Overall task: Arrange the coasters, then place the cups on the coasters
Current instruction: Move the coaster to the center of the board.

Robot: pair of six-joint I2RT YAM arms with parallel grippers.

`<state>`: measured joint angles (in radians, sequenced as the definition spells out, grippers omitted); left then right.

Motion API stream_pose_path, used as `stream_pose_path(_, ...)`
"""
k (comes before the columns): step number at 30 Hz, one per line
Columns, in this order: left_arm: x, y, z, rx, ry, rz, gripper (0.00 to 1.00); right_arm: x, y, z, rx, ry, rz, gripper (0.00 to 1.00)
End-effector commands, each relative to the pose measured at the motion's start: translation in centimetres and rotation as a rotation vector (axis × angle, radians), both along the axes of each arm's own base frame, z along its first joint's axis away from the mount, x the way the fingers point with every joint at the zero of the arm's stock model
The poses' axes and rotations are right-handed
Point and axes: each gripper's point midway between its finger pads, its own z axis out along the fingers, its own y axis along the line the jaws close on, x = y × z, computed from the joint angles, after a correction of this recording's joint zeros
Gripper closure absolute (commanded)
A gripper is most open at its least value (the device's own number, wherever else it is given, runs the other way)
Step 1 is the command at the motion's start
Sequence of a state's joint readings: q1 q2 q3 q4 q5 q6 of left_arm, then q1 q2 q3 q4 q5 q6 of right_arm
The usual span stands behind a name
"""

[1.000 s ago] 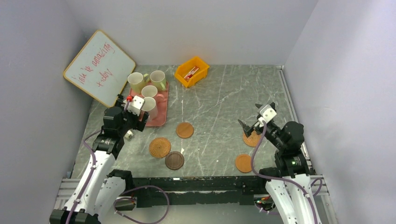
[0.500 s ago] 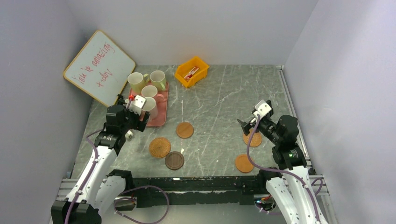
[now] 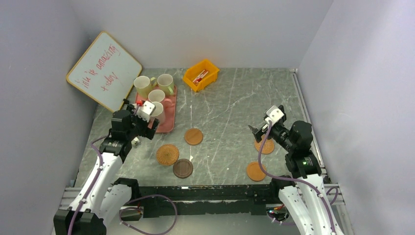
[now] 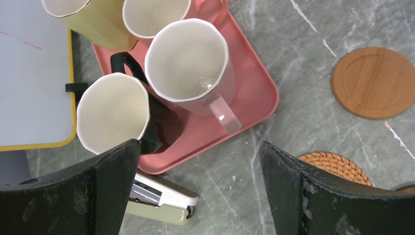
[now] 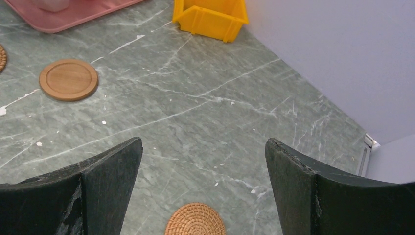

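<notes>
Several cups stand on the pink tray [image 4: 254, 105]: a pink cup [image 4: 188, 68], a black cup [image 4: 113, 112], a pale green cup [image 4: 83, 14] and another pink one [image 4: 154, 14]. My left gripper [image 4: 198, 147] hangs open over the tray's near edge [image 3: 149, 123], holding nothing. Coasters lie on the table: a plain one [image 3: 194, 136], a woven one [image 3: 167, 154], a dark brown one [image 3: 182, 168] and a plain one [image 3: 255, 171]. My right gripper [image 3: 255, 133] is open and empty high above the table, near another woven coaster [image 5: 195, 220].
A white stapler [image 4: 161, 198] lies beside the tray's near corner. A yellow bin [image 3: 200, 74] sits at the back, and a whiteboard [image 3: 103, 70] leans on the left wall. A rail [image 3: 304, 112] runs along the table's right edge.
The right arm has moved only slightly. The left gripper has shifted a little to the right over the tray. Both stay open.
</notes>
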<state>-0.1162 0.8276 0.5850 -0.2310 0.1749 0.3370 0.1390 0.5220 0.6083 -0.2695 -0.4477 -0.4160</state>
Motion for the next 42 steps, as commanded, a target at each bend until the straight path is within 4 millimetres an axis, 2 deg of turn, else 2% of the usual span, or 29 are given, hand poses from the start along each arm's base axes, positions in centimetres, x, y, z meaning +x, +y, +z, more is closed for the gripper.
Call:
stream_pose_path(1,0.0,-1.3,2.5,-0.028,-0.064,-0.079,0.04,0.0,0.3,0.5,-0.008,-0.028,0.02,0.0)
stream_pose_path(15,-3.6,-5.1,3.4,-0.068,-0.093,-0.356,0.04,-0.1,0.7,-0.2,-0.023,-0.009,0.05,0.0)
stream_pose_path(30,-5.6,-6.7,2.5,-0.067,-0.044,-0.513,0.04,-0.2,1.0,-0.8,-0.033,0.015,0.075,0.0)
stream_pose_path(37,-7.0,-7.6,3.7,-0.057,-0.093,-0.6,0.04,-0.2,1.1,-1.2,-0.04,0.029,0.079,0.0)
stream_pose_path(42,-6.7,-7.6,3.4,-0.037,-0.068,-0.596,0.04,-0.1,1.1,-1.4,-0.042,0.037,0.082,0.0)
